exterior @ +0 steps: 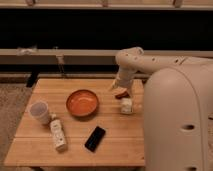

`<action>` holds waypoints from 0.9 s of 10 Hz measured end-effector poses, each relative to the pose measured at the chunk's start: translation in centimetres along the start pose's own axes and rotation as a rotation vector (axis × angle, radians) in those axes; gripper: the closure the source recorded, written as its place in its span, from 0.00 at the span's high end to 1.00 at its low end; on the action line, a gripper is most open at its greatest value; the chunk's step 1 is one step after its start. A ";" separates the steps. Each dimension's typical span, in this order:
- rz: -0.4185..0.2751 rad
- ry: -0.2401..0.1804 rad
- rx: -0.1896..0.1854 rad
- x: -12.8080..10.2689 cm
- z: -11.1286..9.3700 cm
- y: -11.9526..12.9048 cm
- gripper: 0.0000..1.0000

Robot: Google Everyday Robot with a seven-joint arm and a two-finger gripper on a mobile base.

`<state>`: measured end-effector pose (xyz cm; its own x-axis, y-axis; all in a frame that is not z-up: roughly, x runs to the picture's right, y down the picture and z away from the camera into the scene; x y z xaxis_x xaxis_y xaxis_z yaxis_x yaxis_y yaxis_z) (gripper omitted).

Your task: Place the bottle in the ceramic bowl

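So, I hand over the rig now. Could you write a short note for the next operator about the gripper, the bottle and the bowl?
The gripper: fingers open, holding nothing, well above the right side of the table, just right of the ceramic bowl.
The bottle: lying on its side at the front left, beside the white cup and left of the black phone, well apart from the gripper.
Done: nothing yet; the ceramic bowl looks empty.
Left: reach across to the bottle, grasp it, lift it, set it in the ceramic bowl.

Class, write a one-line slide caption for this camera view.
Robot's gripper is right of the ceramic bowl; the bottle lies beside the white cup on the wooden table.
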<state>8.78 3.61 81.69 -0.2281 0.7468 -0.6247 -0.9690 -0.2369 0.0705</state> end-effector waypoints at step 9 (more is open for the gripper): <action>-0.584 0.085 -0.066 22.3 0.0 4.1 0.80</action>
<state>-0.31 19.27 68.09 0.3524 0.7137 -0.6053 -0.9230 0.1582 -0.3508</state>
